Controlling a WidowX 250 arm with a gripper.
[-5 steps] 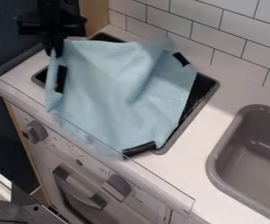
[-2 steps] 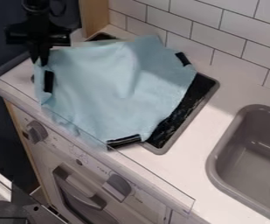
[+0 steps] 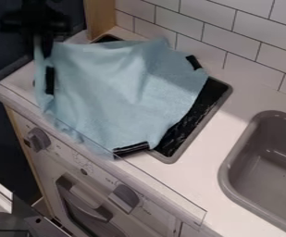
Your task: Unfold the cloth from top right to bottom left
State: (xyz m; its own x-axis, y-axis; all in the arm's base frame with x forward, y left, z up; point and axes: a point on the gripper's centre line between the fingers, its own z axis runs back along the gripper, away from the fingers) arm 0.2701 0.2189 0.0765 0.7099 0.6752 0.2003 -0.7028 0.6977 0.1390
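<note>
Cloth [image 3: 123, 88] Drapes Over Stove, Corner Pinched

It covers much of the dark stove [image 3: 197, 113] and part of the bench [image 3: 232, 99]. At upper left, the hand [image 3: 43, 52] is closed on its raised corner. The sink [image 3: 262, 176] sits to the image's right.

Soft light, dark upper left, shadow on counter [image 3: 247, 98], glints in sink [image 3: 226, 173]

From above the counter's [image 3: 244, 97] front, toward the sink [image 3: 232, 159] end, we looked down at a slant, facing diagonally across to the tiled wall [image 3: 232, 34]. We were close enough for the cloth [image 3: 126, 92] to take up much of the view and the right edge to crop the sink.
</note>
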